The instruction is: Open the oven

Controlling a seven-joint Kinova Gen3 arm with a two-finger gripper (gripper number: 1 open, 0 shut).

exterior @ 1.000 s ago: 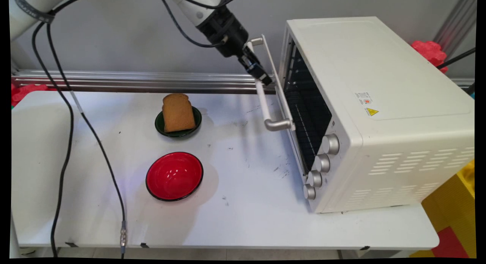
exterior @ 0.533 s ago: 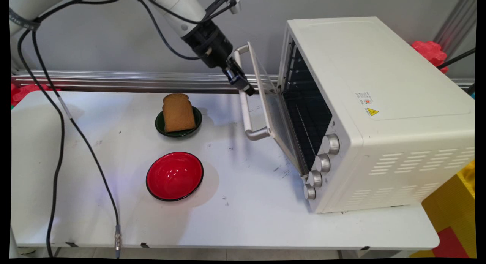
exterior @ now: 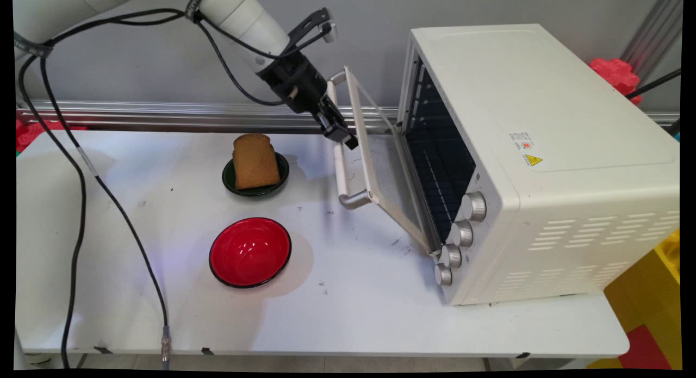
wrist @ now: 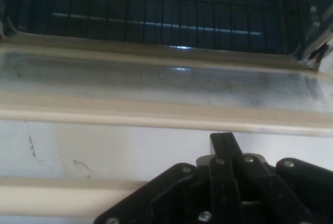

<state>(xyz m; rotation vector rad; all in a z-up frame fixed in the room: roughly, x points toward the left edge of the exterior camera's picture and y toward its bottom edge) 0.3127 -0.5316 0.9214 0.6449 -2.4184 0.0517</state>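
My black gripper is at the cream handle of the white toaster oven's glass door. The door hangs partly open, tilted out toward the table. In the hand view the gripper is shut with nothing between its fingers. They reach past the handle bar into the gap between it and the door frame. Beyond the glass I see the oven's dark wire rack.
A slice of brown toast leans on a small dark green plate left of the door. An empty red bowl sits nearer the front. Black cables hang over the table's left side. Several silver knobs line the oven's front.
The oven door has swung further out and down. My gripper has moved left and down together with the handle.
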